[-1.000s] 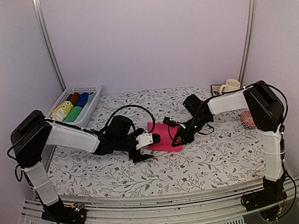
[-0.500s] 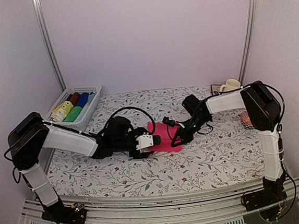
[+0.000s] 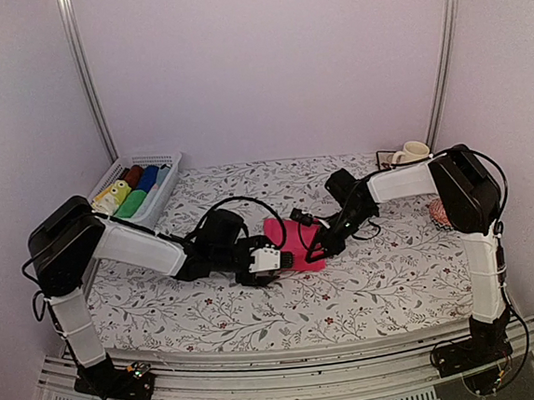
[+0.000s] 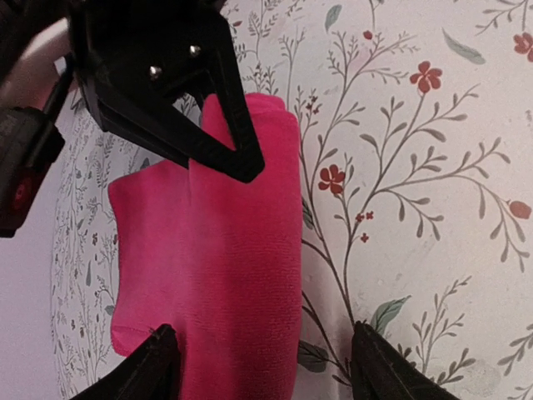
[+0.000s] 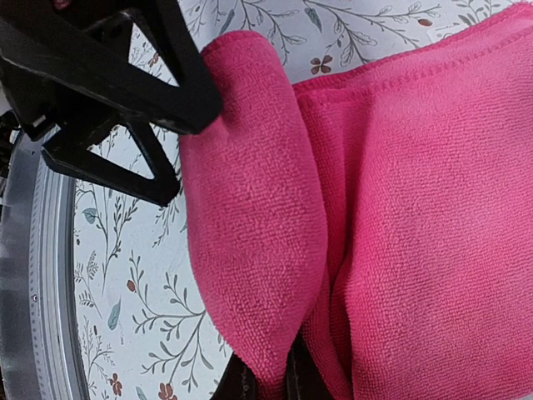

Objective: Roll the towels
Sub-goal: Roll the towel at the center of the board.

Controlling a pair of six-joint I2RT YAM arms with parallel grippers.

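The hot pink towel (image 3: 294,242) lies on the flowered table, its near edge rolled into a thick fold (image 4: 241,275). My left gripper (image 3: 270,259) is open, and its fingertips (image 4: 162,367) straddle that fold (image 5: 250,233) from the left without closing on it. My right gripper (image 3: 314,248) comes in from the right and is shut on the fold's other end (image 5: 271,379). It appears as a black shape (image 4: 166,92) in the left wrist view. A lime-yellow patterned towel (image 3: 110,197) lies rolled in the basket.
A white basket (image 3: 158,159) at the back left holds dark red, blue and green rolls. A cream cup (image 3: 413,153) stands at the back right. A red-orange woven pad (image 3: 439,213) lies behind the right arm. Enclosure walls stand close on both sides.
My left gripper has moved right to the towel's rolled edge, and its jaws have narrowed a little. The right gripper has kept its hold and hardly moved.
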